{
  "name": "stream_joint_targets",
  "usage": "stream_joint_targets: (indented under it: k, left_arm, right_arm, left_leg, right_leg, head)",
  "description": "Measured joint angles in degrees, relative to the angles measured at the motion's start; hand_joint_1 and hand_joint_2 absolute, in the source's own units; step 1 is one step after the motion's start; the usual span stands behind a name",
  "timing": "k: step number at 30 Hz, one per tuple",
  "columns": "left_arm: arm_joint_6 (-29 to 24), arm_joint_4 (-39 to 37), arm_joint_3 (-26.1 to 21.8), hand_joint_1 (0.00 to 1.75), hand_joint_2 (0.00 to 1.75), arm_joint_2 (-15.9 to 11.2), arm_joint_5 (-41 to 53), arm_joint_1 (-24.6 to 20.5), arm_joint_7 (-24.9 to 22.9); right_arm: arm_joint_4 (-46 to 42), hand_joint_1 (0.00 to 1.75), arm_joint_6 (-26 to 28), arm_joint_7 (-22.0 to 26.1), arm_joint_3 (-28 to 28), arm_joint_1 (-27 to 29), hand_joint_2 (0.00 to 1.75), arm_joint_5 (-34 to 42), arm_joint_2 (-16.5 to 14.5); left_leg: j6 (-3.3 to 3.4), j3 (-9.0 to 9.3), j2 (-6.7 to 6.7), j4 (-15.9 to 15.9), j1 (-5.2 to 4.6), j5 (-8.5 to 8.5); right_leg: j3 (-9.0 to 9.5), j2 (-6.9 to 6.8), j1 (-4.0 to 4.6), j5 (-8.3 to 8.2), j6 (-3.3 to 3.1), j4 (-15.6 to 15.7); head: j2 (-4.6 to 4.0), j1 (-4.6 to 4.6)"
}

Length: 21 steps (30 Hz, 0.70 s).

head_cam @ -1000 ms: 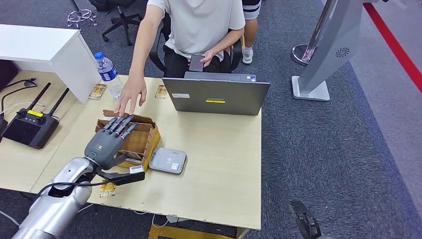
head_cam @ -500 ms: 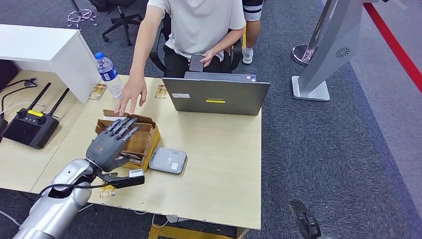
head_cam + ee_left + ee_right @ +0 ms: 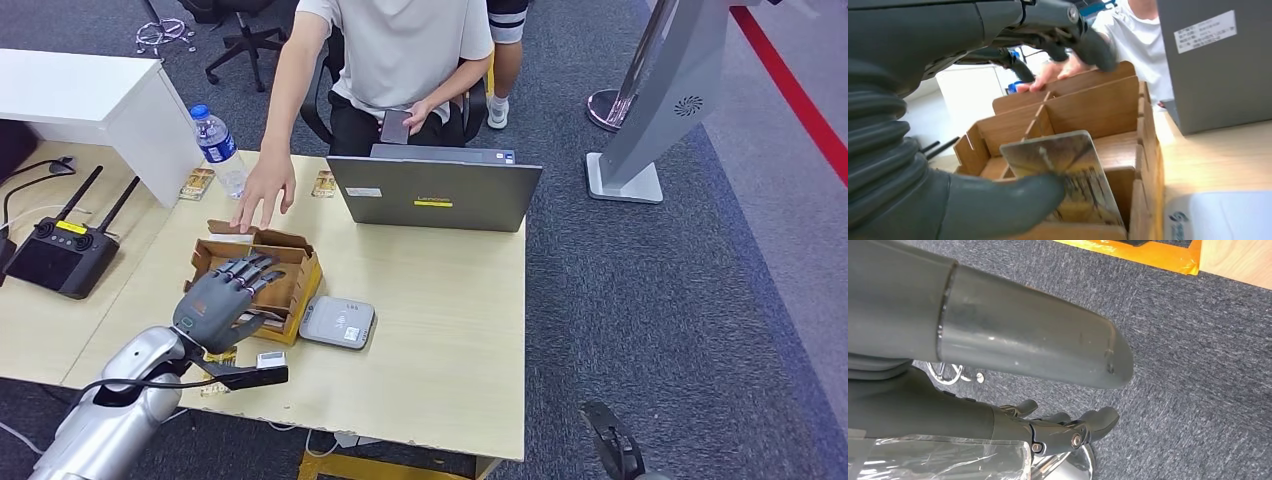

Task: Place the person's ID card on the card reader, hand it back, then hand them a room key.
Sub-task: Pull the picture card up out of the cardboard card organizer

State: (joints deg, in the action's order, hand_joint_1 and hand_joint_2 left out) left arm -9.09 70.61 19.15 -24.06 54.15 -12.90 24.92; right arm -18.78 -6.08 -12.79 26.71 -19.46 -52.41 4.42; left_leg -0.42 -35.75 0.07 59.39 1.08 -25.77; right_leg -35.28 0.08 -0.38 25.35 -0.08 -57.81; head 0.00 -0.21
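Cardboard box point(image 3: 296, 268) part-hidden by left robot hand point(image 3: 222, 301) closing on card point(image 3: 1068, 170); right hand empty.

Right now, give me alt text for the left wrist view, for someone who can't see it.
The left robot hand has its thumb in front of a printed card over a cardboard divider box on a wooden table. Beyond the box are a person's hand and a grey laptop.

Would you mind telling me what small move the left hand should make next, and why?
Probably close the fingers onto the card in the cardboard organizer. The left hand's fingers have not yet closed on the card, its lower edge seemingly inside the front compartment, while the person's hand waits just beyond the box.
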Motion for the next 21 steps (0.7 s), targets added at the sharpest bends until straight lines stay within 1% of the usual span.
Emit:
stream_joint_targets:
  k: [7,15,18,21]
  left_arm:
    - [1.88,0.52,0.0,1.75,1.75,-2.09,-1.49,0.99,1.23]
    - [2.24,0.98,0.02,1.75,1.75,-2.76,-1.64,1.52,1.93]
    - [1.06,1.19,0.01,1.75,1.75,-2.9,-1.68,1.61,2.9]
    - [-1.68,1.99,0.02,1.75,1.75,-2.35,-1.32,1.99,3.75]
  right_arm:
    - [0.04,0.0,-0.1,0.0,0.0,-0.22,0.0,-0.02,0.0]
    - [0.08,0.0,-0.19,-0.01,0.0,-0.44,0.0,-0.04,0.0]
    - [0.11,0.0,-0.26,-0.12,0.0,-0.61,0.0,-0.08,0.0]
    - [0.2,0.0,-0.15,-0.18,0.0,-0.75,0.0,-0.09,-0.02]
  left_leg:
    - [0.0,-0.01,-0.01,0.0,0.0,0.0]
    - [0.0,-0.01,-0.01,0.0,0.0,0.0]
    - [0.0,0.0,-0.01,0.0,0.0,0.0]
    - [0.0,0.0,-0.02,0.01,0.0,0.0]
  right_leg:
    - [0.0,-0.01,0.0,0.01,0.0,0.0]
    - [0.0,-0.01,0.0,0.01,0.01,0.0]
    - [0.0,-0.01,0.0,0.01,0.0,0.0]
    - [0.0,-0.02,0.0,0.01,0.01,0.0]
  head:
    - [0.0,-0.01]
    - [0.0,0.01]
    - [0.0,0.0]
    - [0.0,-0.01]
